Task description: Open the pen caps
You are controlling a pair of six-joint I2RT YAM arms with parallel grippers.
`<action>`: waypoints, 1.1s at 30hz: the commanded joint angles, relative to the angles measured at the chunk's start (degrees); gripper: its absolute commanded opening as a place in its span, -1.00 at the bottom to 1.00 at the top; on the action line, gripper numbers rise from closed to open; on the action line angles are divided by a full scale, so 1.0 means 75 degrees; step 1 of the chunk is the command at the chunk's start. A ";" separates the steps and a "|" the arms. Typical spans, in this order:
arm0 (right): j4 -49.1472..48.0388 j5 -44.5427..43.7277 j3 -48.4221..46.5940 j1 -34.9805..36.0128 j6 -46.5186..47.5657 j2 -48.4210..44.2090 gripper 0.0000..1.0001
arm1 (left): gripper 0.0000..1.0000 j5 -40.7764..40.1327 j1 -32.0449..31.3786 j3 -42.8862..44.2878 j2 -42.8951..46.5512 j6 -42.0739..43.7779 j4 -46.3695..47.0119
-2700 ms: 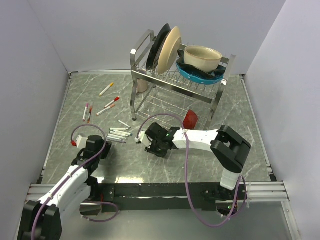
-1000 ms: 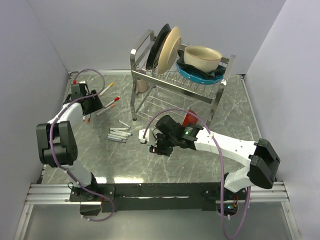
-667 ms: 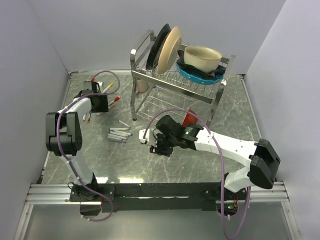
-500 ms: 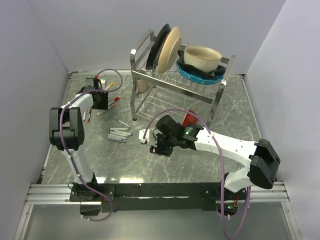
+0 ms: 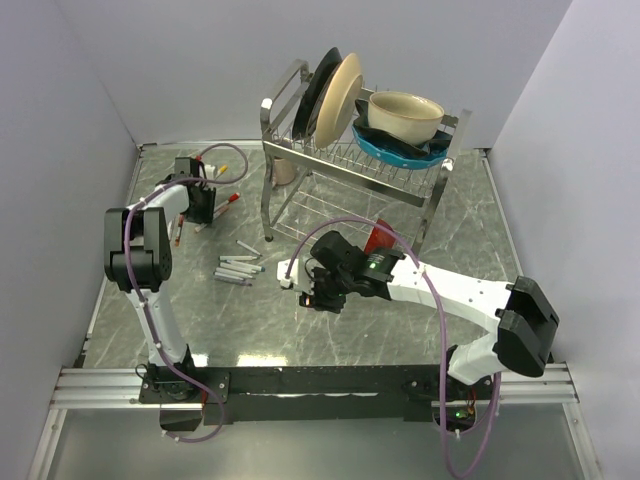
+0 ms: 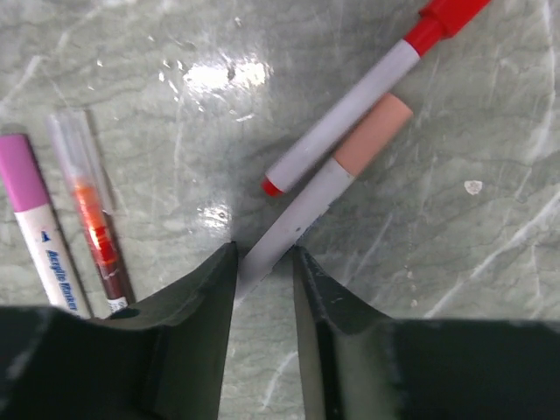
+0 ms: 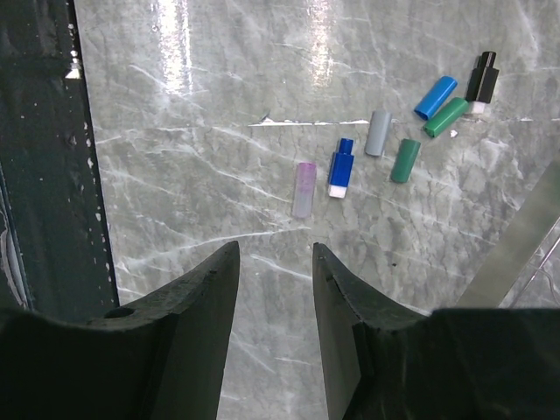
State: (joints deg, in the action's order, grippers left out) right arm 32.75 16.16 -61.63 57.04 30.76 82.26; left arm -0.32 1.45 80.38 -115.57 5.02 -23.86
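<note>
1. Step in hand, as I judge it: the left arm (image 5: pixel 160 198) is taking up a capped pen so its cap can come off. Lift straight up with no sideways sweep, because other pens lie close.
2. Target: white pen (image 6: pixel 302 206), centre of the left wrist view, lying diagonally on the table (image 6: pixel 455 289). Grip the bare barrel well away from the cap, leaving the cap free for the other pincer to pull.
3. Red-capped pen (image 6: pixel 350 109) lies alongside on the upper side, apparently touching. It may get dragged along.
4. Peach cap (image 6: pixel 372 134) is on its pen, upper right of centre. Pull it along the pen's axis, not across.
5. Pose, left arm: reaches far into the upper left of the overhead view, left of the dish rack (image 5: pixel 330 160), wrist pointing down at the table.
6. Left gripper (image 6: pixel 262 252): fingers flank the barrel's bare end with a narrow gap. I cannot tell whether they pinch it or only bracket it.
7. Right arm (image 5: pixel 440 285): stretches across the centre of the overhead view.
8. Right gripper (image 7: pixel 276 254): fingers spread, nothing between them.
9. Loose caps (image 7: pixel 435 96) lie on the table in the upper right of the right wrist view, well apart from those fingers.
</note>
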 commanded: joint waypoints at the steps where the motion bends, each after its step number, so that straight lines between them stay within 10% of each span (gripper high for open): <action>1: 0.0016 0.0048 -0.0197 0.0036 0.0082 0.0060 -0.07 | -0.31 0.0300 -0.0018 0.0146 -0.0024 -0.0059 -0.0334; 19: 0.0028 0.0059 -0.0139 0.0036 0.0175 -0.0081 -0.07 | -0.83 0.0862 -0.0135 -0.0955 0.1369 -0.0889 -0.0557; 33: -0.0125 0.0703 0.0224 0.0036 0.0573 -0.0831 -0.07 | -0.98 0.3448 -0.0123 -0.2840 0.4485 -0.2765 0.0015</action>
State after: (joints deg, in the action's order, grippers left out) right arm 32.77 18.48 -61.30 57.04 33.21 79.55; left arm 14.63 0.67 63.57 -87.53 -9.06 -26.15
